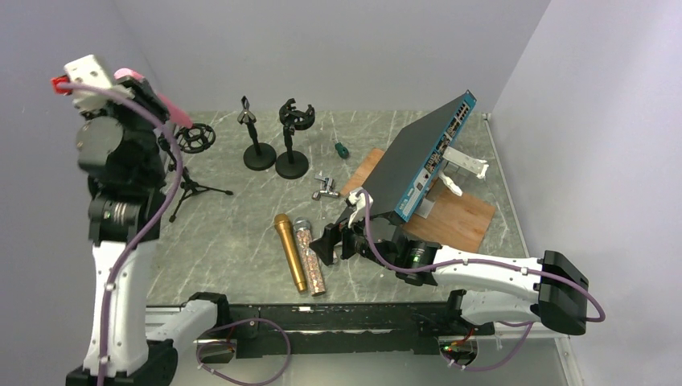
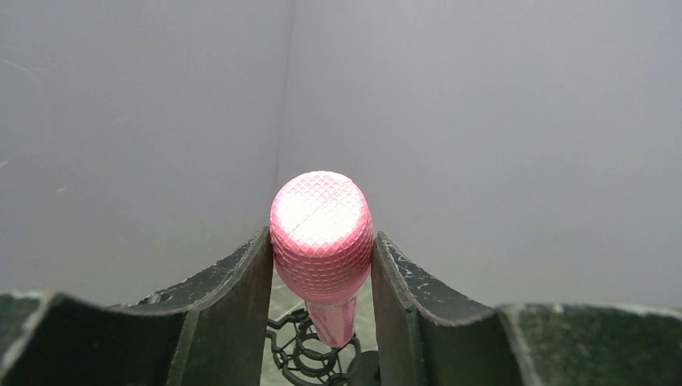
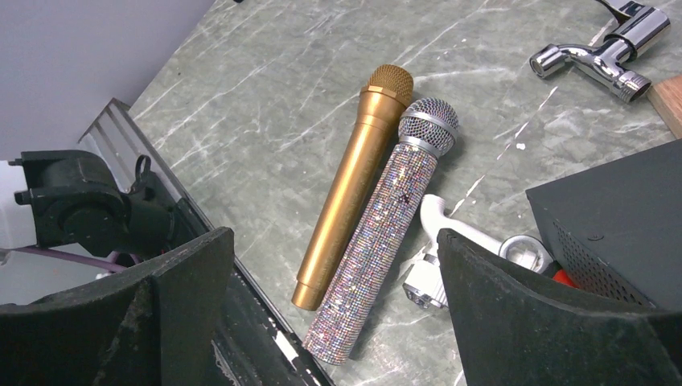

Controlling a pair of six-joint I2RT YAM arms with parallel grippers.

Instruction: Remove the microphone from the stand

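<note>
My left gripper (image 1: 143, 85) is raised high at the far left and is shut on the head of a pink microphone (image 1: 174, 109). In the left wrist view both fingers press the pink mesh head (image 2: 322, 233). Its handle points down to the black ring mount of the tripod stand (image 1: 195, 137), which shows below as a web (image 2: 310, 354). I cannot tell whether the tail end is still inside the ring. My right gripper (image 1: 331, 241) is open and empty, low over the table beside a gold microphone (image 3: 354, 185) and a glitter microphone (image 3: 386, 233).
Two black round-base stands (image 1: 259, 153) (image 1: 291, 161) are at the back. A tilted network switch (image 1: 418, 165) rests over a wooden board (image 1: 465, 221) on the right. A chrome tap (image 1: 326, 189) and a green screwdriver (image 1: 341, 149) lie mid-table. A white fitting (image 3: 438, 257) lies under my right gripper.
</note>
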